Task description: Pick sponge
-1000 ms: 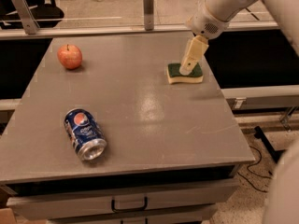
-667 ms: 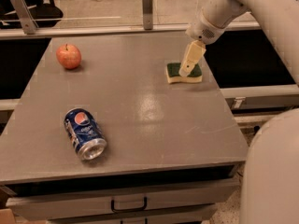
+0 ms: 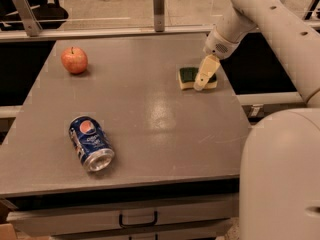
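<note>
Nearest the camera, at the lower right of the frame, stands the robot's pale base (image 3: 280, 179). Beside it is the front edge of the grey table (image 3: 150, 114), with a drawer handle (image 3: 138, 219) below.

On the lower left of the tabletop a blue soda can (image 3: 91, 143) lies on its side, bottom end toward the camera, well apart from everything else.

Farther back, in the right of the frame near the table's right edge, lies the sponge (image 3: 188, 77). It rests flat, dark green side up over pale yellow foam, with its long axis running left to right across the frame.

The gripper (image 3: 200, 84) comes down from the arm at the upper right. It slants toward the lower left and overlaps the middle-right part of the sponge, with its tip at the near long edge. Whether it is open, closed, or already touching the foam cannot be told from this view.

The sponge lies directly under the gripper, extending mostly to its left. A grasp would probably have to span the short width, across the long axis, and so needs little sideways travel.

Beyond, at the upper left of the table, sits a red apple (image 3: 74, 60). Behind the far edge a metal post (image 3: 158, 8) rises.
</note>
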You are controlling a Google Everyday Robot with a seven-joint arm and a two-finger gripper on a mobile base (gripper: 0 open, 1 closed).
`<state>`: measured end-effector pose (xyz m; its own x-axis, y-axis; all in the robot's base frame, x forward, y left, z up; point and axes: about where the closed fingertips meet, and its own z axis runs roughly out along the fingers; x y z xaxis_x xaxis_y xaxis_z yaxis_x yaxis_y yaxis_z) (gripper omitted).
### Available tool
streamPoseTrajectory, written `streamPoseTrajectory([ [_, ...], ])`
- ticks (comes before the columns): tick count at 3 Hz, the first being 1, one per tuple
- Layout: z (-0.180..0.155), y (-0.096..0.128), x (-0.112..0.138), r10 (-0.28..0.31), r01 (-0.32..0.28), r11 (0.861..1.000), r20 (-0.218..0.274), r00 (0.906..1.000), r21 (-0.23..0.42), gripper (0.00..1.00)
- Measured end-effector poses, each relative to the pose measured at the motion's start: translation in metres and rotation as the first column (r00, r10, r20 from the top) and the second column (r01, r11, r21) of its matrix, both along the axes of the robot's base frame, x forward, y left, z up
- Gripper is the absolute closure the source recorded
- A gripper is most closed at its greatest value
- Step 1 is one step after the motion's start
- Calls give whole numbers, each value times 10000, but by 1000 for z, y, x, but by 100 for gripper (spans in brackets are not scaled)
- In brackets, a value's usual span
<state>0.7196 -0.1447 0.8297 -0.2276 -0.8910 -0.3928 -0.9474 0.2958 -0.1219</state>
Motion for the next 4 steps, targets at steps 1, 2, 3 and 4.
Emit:
streamPoseTrajectory([
  [1,-11,-7,0,-308,309,9995,-315,9990,21,19],
  [2,-1,-2,-7,-187,195,9994,-277,9994,301,42],
  [3,4,1,-10,-79,87,9990,-201,9998,428,66],
  [4,40,20,-34,743,-775,9924,365,9966,954,89],
])
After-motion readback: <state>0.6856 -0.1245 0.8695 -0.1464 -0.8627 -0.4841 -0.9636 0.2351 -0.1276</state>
